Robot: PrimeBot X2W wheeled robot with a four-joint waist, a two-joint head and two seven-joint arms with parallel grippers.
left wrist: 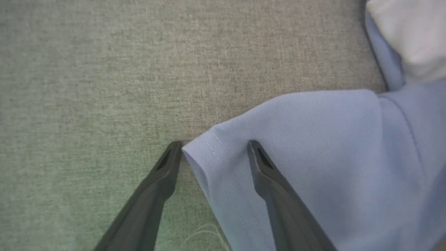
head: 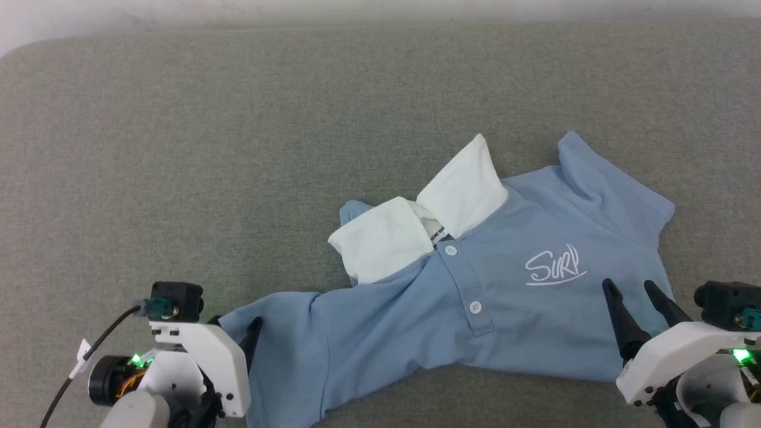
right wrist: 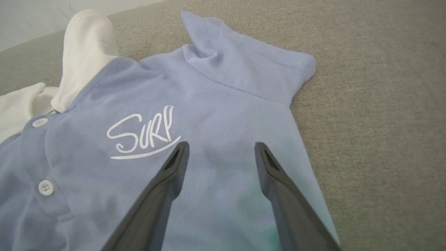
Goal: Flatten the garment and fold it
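At the lower left of the head view the left gripper (head: 236,326) stands at the end of the garment (head: 386,321), which lies front-up on the grey surface (head: 178,148) across the lower middle and right of the frame. In the left wrist view its fingers (left wrist: 156,195) are spread wide. The hemmed corner of one sleeve (left wrist: 223,164) lies between the tips, one tip on bare surface just beside the hem and the other over blue cloth; nothing is pinched. From there the shoulder line runs up and to the right, past the white collar (head: 416,226) at centre and the script logo (head: 556,267), to the other sleeve (head: 618,190) at upper right. At the lower right, the right gripper (head: 627,284) has its fingers likewise apart over the cloth just below the logo, gripping nothing. The slanted sleeve-to-sleeve axis is what matters. The left arm is plainly nearer the lower-left sleeve, and a pull there would probably go outward along that line, while the far sleeve falls to the right arm.
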